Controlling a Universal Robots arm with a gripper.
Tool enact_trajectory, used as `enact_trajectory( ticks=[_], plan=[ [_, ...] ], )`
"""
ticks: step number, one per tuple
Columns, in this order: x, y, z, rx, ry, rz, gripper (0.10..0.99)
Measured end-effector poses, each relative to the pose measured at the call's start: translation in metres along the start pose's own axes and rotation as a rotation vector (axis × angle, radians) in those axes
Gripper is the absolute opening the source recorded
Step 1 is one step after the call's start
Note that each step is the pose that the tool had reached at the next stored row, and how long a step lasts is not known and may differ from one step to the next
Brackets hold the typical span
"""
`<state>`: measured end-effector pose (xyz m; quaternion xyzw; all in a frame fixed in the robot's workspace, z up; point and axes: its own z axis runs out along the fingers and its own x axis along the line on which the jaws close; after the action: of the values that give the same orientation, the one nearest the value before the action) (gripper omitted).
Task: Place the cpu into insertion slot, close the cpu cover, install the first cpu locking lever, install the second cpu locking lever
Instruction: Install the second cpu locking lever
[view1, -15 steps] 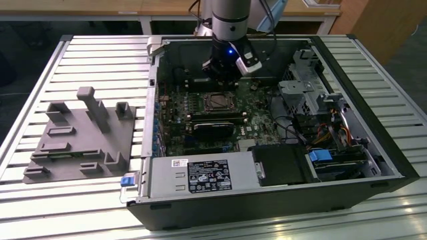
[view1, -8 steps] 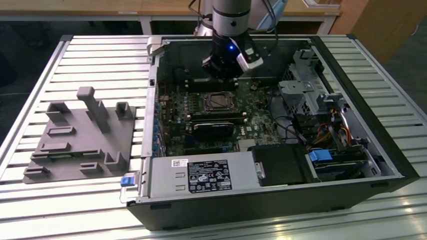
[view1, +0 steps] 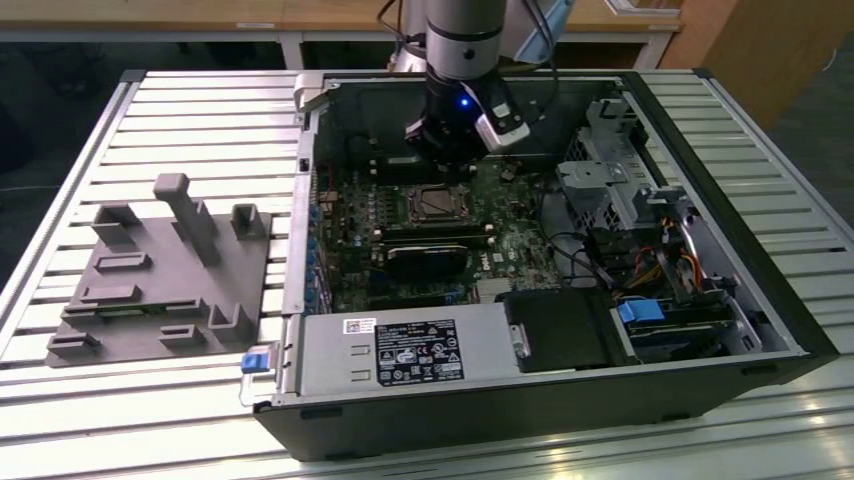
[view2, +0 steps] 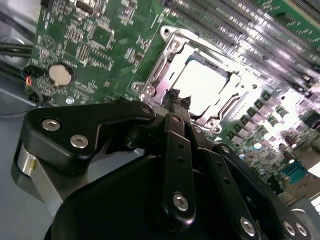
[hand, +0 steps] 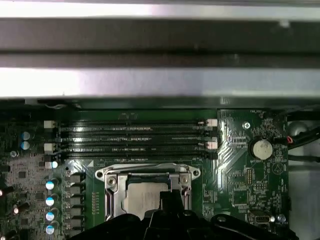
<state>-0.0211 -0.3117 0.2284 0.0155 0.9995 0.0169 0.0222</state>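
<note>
One open PC case (view1: 747, 300) on the slatted table (view1: 200, 110). Inside it: 1 motherboard (view1: 360, 270), 1 cpu (view2: 202, 87) seated in 1 insertion slot (view1: 435, 204), w/ 1 cpu cover (view2: 170, 47) frame round it. 4 memory slots (hand: 135, 137) just beside the slot, 1 coin battery (hand: 261, 148) near them. 1 black heatsink block (view1: 427, 262) and 1 power supply box (view1: 400, 355), both on the slot's near side in the exterior view. 1 grey fixture tray (view1: 160, 290) on the table, exterior view's left of the case. 1 gripper (view2: 179, 98) over the slot.
</note>
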Motion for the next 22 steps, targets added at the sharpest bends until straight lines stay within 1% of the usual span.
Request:
enact_trajectory(
  ticks=[4, 6, 9, 13, 16, 19, 22],
  plan=[
    [-0.0002, -0.0088, -0.0003, 0.0, 0.0001, 0.0, 0.106],
    [-0.0004, -0.0117, -0.0004, 0.0, 0.0, 0.0, 0.106],
    [-0.0005, -0.0133, -0.0016, 0.0, 0.0003, 0.0, 0.106],
    [-0.0007, -0.0138, -0.0077, 0.0, 0.0007, 0.0, 0.106],
    [-0.0008, -0.0155, -0.0081, 0.0, 0.0008, 0.0, 0.106],
    [-0.001, -0.0212, -0.0082, -0.001, 0.0007, 0.0, 0.106],
    [-0.0012, -0.0289, -0.0085, -0.003, 0.0008, 0.0, 0.106]
  ],
)
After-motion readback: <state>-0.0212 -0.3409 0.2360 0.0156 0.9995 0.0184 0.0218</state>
